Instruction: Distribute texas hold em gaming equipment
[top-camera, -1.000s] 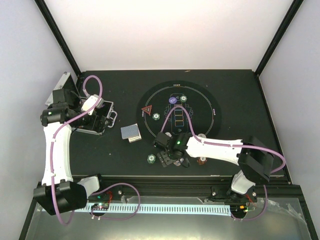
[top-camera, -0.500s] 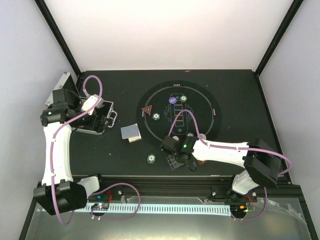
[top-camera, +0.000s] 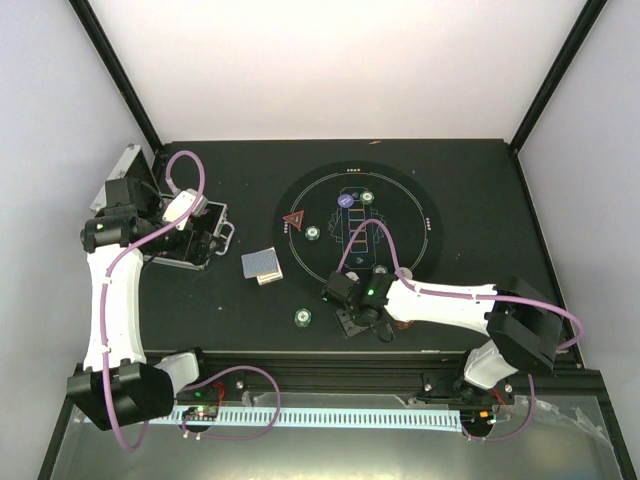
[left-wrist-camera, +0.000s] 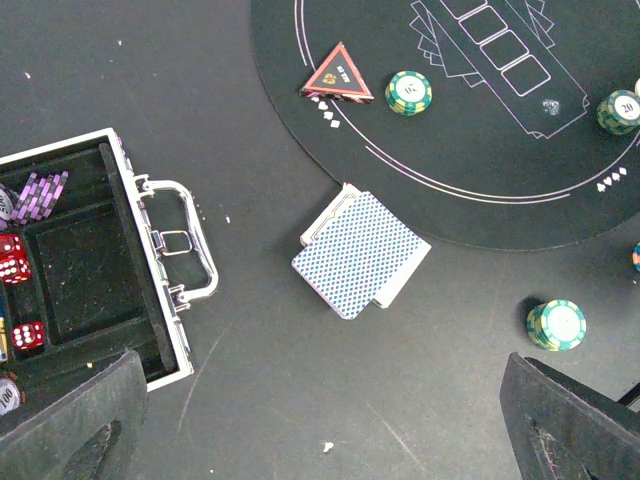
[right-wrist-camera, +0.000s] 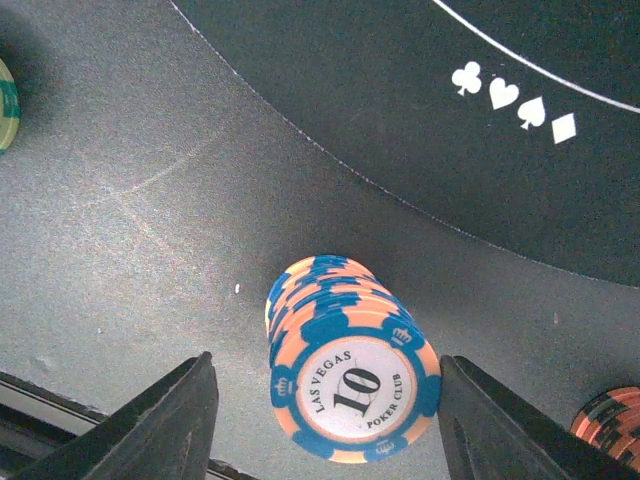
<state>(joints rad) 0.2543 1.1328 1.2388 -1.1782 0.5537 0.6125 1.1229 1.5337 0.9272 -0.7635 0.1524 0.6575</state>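
**A:** The right claw (right-wrist-camera: 326, 368) first: what has it got?

**B:** Nothing gripped, as far as I can see. Its jaws stand partly open astride a stack of blue-and-orange striped poker chips (right-wrist-camera: 350, 385). There is a clear gap on one side. On the other side the finger comes right up to the stack's rim, and I cannot tell whether it touches.

**A:** And the left claw (left-wrist-camera: 320, 400)?

**B:** It is spread wide and empty, hanging above the black surface (left-wrist-camera: 250, 400) between case and mat.

**A:** Now the rest, biggest first.

**B:** The round black mat with white lines (left-wrist-camera: 480, 170) takes up the middle of the surface. To its left lies the open silver metal case (left-wrist-camera: 130, 250), its handle toward the mat. Purple striped chips (left-wrist-camera: 38, 195) and red dice (left-wrist-camera: 12, 258) sit in its compartments. Between case and mat, just off the mat's edge, lies the deck of grey-blue-backed playing cards (left-wrist-camera: 360, 255), slightly fanned.

**A:** And the chips?

**B:** The blue-and-orange stack stands on the bare surface, just outside the mat's near rim. A green-and-white striped chip stack (left-wrist-camera: 556, 325) also stands off the mat, to the left of the blue-and-orange one. A second green striped stack (left-wrist-camera: 408, 92) stands on the mat. A red-brown chip (right-wrist-camera: 610, 420) shows at the corner of the right wrist view.

**A:** Anything smaller?

**B:** The red triangle marker (left-wrist-camera: 338, 75) lies at the mat's left edge, beside that second green stack. A small round purple button (top-camera: 345, 200) sits on the far part of the mat.
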